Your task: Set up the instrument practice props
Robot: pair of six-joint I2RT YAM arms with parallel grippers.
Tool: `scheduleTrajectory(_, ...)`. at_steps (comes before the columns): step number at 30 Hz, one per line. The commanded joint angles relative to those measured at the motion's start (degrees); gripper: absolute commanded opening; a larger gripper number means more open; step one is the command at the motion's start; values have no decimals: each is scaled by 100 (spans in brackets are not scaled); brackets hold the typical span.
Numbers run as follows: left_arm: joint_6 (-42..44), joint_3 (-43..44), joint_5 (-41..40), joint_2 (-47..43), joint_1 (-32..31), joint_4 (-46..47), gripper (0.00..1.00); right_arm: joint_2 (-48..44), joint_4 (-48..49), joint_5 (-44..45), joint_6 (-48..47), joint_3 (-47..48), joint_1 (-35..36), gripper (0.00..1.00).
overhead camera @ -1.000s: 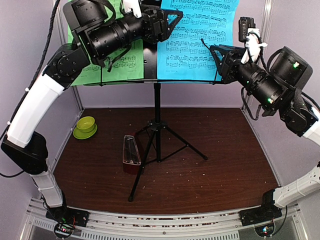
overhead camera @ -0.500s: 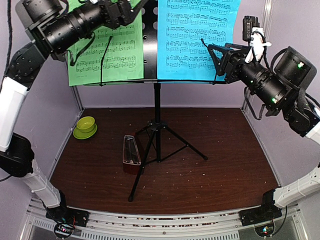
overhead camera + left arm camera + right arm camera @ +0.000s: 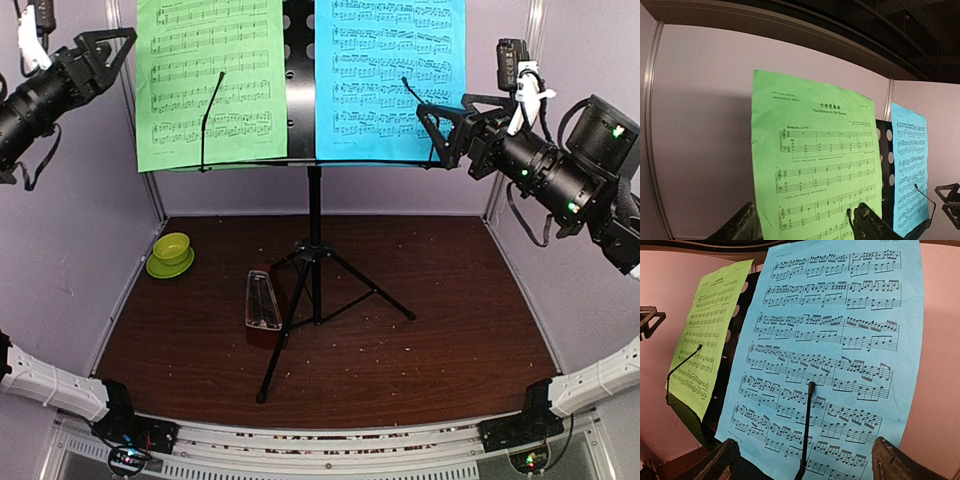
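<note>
Hazard watch | left gripper (image 3: 118,50) open, empty, just left of green sheet (image 3: 205,80) | right gripper (image 3: 432,132) open, empty, near right edge of blue sheet (image 3: 390,70) | both sheets on music stand (image 3: 314,235), metronome (image 3: 264,305) at its near-left foot | stray jaw could snag a sheet or tip the stand

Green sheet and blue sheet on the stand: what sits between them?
A bare strip of the black hole-punched desk separates the green sheet from the blue sheet; clearest in the top external view.
</note>
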Motion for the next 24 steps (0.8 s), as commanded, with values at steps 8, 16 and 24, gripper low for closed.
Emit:
scheduleTrajectory(8, -1776, -871, -1048, -971, 590, -1619, 69, -455, -1783, -523, 468, 306, -22, 100)
scheduleTrajectory(16, -3007, -1743, -465, -1307, 1673, -2360, 70, -1055, -2102, -649, 1323, -651, -24, 100)
scheduleTrajectory(24, -4147, -3063, 1480, -1599, 3611, -2287, 74, -1642, -2217, -643, 2086, -2012, -45, 100)
